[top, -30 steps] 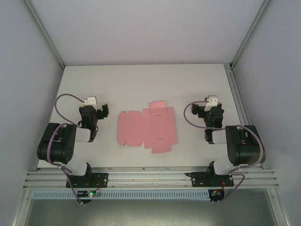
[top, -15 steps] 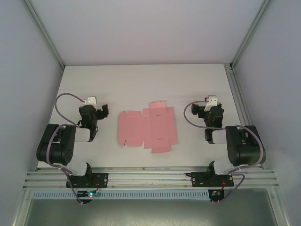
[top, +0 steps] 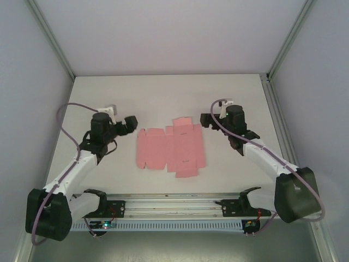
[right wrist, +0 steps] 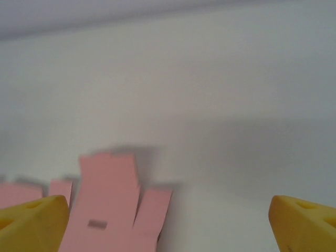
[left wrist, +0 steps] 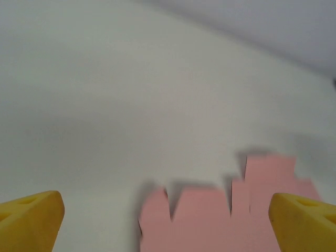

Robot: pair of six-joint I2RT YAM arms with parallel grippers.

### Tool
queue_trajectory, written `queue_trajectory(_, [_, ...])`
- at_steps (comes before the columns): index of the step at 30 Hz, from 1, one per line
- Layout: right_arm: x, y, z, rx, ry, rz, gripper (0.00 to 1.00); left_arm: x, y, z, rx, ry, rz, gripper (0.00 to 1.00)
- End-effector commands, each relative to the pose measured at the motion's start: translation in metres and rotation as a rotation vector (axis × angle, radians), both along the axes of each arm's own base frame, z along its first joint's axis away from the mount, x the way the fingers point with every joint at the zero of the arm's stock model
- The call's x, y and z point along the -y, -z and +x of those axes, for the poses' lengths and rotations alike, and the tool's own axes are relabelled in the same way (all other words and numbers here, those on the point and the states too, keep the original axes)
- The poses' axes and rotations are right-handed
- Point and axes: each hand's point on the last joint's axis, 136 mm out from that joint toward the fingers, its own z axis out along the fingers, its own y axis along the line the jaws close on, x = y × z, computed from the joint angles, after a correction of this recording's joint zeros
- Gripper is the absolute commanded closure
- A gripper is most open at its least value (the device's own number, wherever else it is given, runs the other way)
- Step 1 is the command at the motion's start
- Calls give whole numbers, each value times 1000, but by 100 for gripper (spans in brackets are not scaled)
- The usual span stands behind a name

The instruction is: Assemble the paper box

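The paper box (top: 170,148) is a flat pink die-cut sheet with several flaps, lying mid-table between the arms. My left gripper (top: 130,124) hovers just left of the sheet's left edge, open, with nothing between its yellow fingertips (left wrist: 29,220); the sheet's notched edge (left wrist: 220,215) lies ahead in the left wrist view. My right gripper (top: 207,119) hovers just right of the sheet's upper right corner, open and empty, yellow fingertips (right wrist: 304,223) wide apart. The sheet's flaps (right wrist: 110,202) with a small slot lie at the lower left of the right wrist view.
The white table (top: 163,93) stretches behind the sheet. Grey walls and metal frame posts (top: 52,41) bound it on the left, right and back. An aluminium rail (top: 174,204) carrying the arm bases runs along the near edge.
Both arms have unfolded from their tucked poses and reached inward. The left gripper now hangs by the sheet's left edge, the right by its upper right corner. The sheet has not moved.
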Motion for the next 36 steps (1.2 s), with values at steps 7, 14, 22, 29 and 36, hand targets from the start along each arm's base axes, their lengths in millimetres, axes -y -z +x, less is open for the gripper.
queue_trajectory(7, [-39, 92, -56, -441, -100, 88, 21, 25, 75, -40, -303, 90, 36, 0])
queue_trajectory(14, [-58, 111, -71, -526, -182, 127, 34, 37, 97, -47, -344, 142, 23, 0])
queue_trajectory(22, [-66, 121, -79, -547, -217, 133, 41, 46, 112, -51, -372, 159, -12, 0])
queue_trajectory(29, [-61, 138, -81, -575, -183, 109, 45, 61, 106, -50, -347, 206, -79, 0])
queue_trajectory(36, [-54, 148, -85, -594, -155, 89, 45, 79, 96, -49, -325, 256, -200, 8])
